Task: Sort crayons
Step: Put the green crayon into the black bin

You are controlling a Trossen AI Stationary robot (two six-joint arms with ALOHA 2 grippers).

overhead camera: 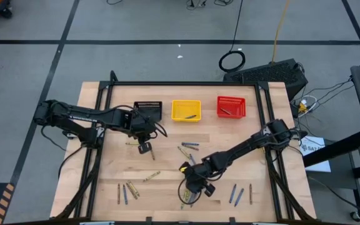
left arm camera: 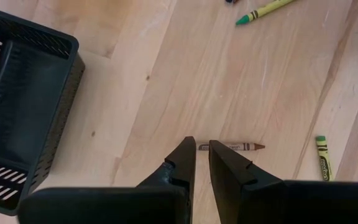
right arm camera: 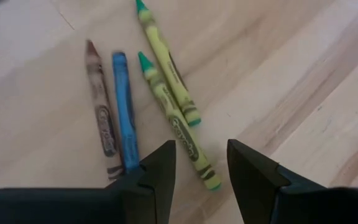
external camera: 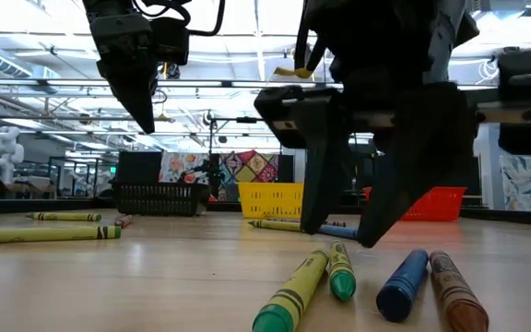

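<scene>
Crayons (overhead camera: 186, 147) lie scattered over the wooden table (overhead camera: 167, 181), most of them loose on the near half: a cluster at near left (overhead camera: 127, 190), a few at near right (overhead camera: 236, 195), and four side by side under the right arm. In the right wrist view those four are a brown crayon (right arm camera: 101, 102), a blue crayon (right arm camera: 124, 109) and two yellow-green crayons (right arm camera: 178, 127), all flat on the wood.

The right gripper (overhead camera: 191, 185) hangs just above this group at the near centre of the table, its fingers (right arm camera: 157, 174) spread apart and holding nothing; one yellow-green crayon runs into the gap between them.

The left gripper (overhead camera: 145, 147) hovers left of centre, just near of the black basket (overhead camera: 147, 110). Its fingers (left arm camera: 182, 165) stand only a narrow slit apart, with nothing between them, and another brown crayon (left arm camera: 235, 147) lies on the table just beyond the tips.

Three mesh baskets stand in a row along the far side: black at left, a yellow basket (overhead camera: 185, 110) in the middle and a red basket (overhead camera: 231, 107) at right. A single crayon shows in the yellow one and another in the red one; whether the black one holds any cannot be told
</scene>
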